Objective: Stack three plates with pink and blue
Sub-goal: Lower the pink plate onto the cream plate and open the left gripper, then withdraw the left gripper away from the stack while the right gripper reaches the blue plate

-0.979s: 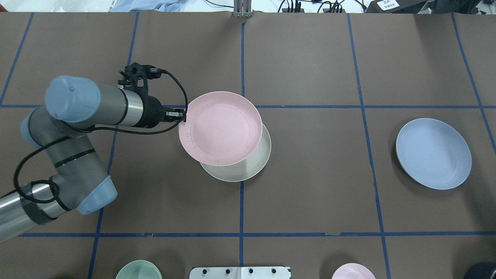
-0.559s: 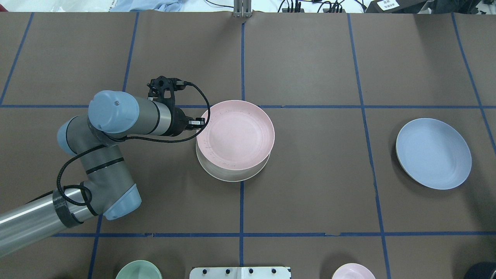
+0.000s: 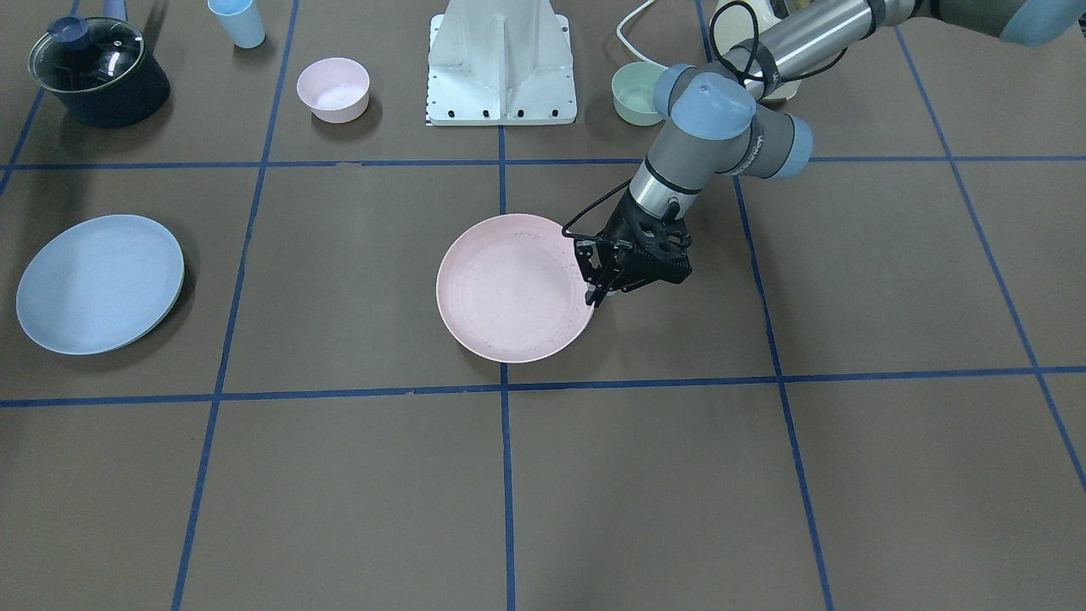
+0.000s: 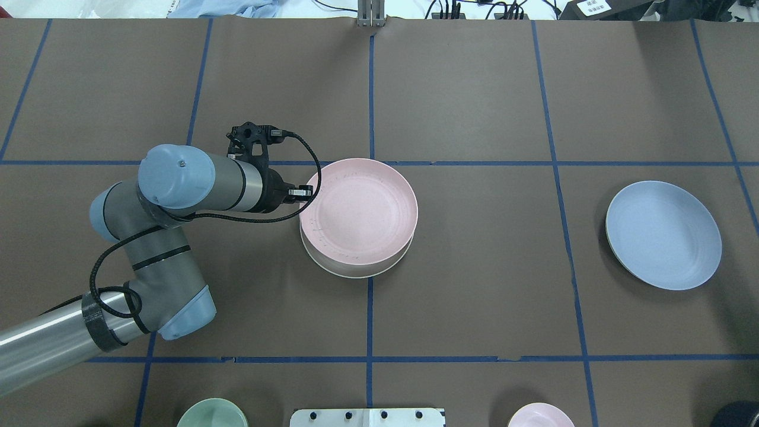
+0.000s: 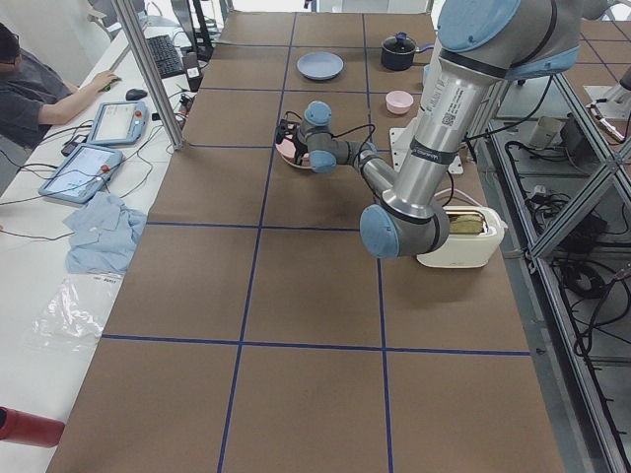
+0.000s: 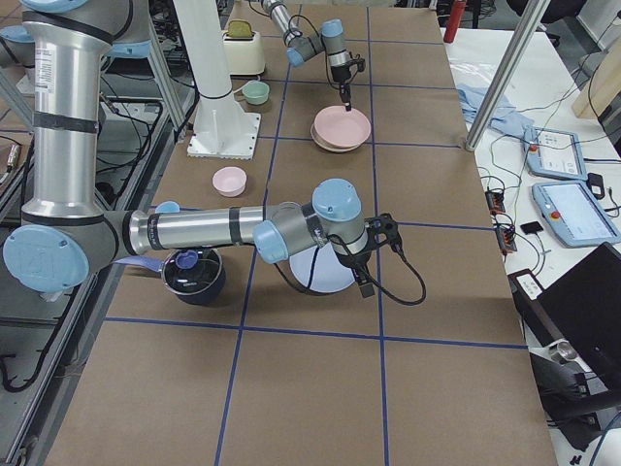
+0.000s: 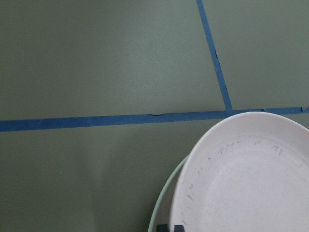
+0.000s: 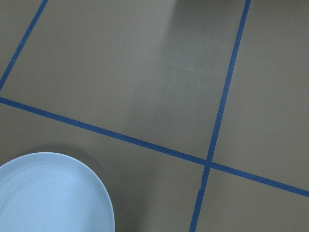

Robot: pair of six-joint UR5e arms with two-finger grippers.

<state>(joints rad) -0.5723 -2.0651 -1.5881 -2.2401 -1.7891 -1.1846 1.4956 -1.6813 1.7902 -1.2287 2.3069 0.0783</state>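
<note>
End effector (image 4: 306, 191) downward, pinching pink plate (image 4: 363, 210).

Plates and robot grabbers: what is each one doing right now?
pink plate: on top of the cream plate, rim pinched by the left gripper.
cream plate: lying flat under the pink plate.
blue plate: lying flat, alone, untouched.
left gripper: jaws shut on the pink plate's rim.
right gripper: hangs near the blue plate; open or shut, cannot tell.
pot: covered.
</note>
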